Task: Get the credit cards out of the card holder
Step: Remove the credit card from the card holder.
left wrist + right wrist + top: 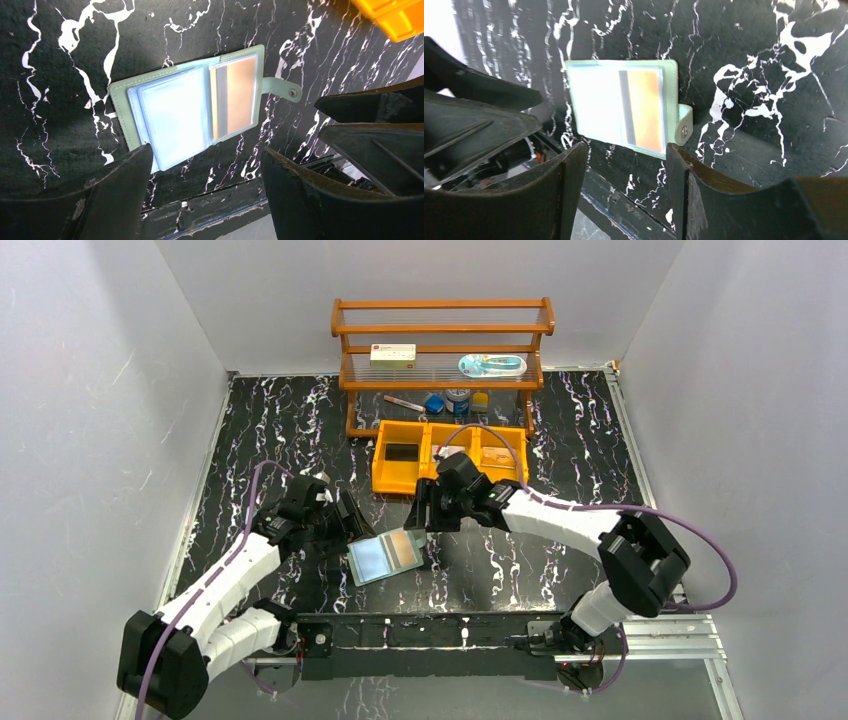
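Card holder [190, 115] open, orange card [240, 95] inside; L hand [205, 165], R hand [624, 155] open, empty.

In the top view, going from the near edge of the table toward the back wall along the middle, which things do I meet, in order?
card holder → right claw → orange bins → wooden rack

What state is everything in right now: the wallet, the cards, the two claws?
card holder: open, lying flat.
orange card: inside a clear sleeve of the holder, not taken out.
left gripper: open, empty.
right gripper: open, empty.
orange bin: holds a dark flat item in its left compartment.
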{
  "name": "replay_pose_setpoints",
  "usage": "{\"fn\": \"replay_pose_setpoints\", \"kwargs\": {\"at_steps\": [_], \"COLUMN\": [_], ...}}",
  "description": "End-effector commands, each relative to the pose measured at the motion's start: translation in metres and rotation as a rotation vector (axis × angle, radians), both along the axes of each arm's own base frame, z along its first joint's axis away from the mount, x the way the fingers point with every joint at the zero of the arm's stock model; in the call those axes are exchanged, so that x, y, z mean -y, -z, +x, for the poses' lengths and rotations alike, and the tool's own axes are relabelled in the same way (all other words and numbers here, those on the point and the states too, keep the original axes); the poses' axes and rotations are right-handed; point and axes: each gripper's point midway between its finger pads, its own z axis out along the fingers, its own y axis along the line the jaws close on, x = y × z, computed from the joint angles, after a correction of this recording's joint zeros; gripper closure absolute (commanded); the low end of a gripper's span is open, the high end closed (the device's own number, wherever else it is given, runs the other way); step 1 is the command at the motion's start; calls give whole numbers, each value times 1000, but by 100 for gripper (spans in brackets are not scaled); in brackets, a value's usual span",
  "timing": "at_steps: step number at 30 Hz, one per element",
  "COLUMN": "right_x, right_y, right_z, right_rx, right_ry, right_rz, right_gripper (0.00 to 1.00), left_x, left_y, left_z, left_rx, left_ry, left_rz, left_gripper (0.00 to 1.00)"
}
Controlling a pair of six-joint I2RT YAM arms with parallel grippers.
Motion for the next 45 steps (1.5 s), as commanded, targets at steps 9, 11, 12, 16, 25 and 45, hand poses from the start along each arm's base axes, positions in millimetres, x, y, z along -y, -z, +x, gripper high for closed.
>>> {"fn": "replay_pose_setpoints", "kwargs": {"at_steps": [9, 11, 12, 16, 25, 45], "right_x": [-33, -37, -36, -32, -28, -47], "right_y": [26, 32, 36, 45, 76, 35], "right_z": [-17, -20, -21, -19, -27, -24], "right_rx": [-64, -85, -94, -100, -174, -121], "right_ry": [-71, -85, -84, -67, -85, -113], "right_rz": [-93, -102, -116, -165, -224, -137], "right_gripper": [47, 49, 49, 50, 55, 76], "left_x": [-14, -18, -18, -20, -9, 3], "left_y": [25, 29, 31, 38, 53, 54], "left_z": [-17, -19, -20, -24, -31, -28], "left_rx": [-104, -118, -124, -150, -193, -164], "left_ry": [-10, -21, -24, -19, 46, 125], "left_rz": [80, 97, 100, 110, 66, 16], "left_gripper": [30, 29, 29, 28, 38, 62]}}
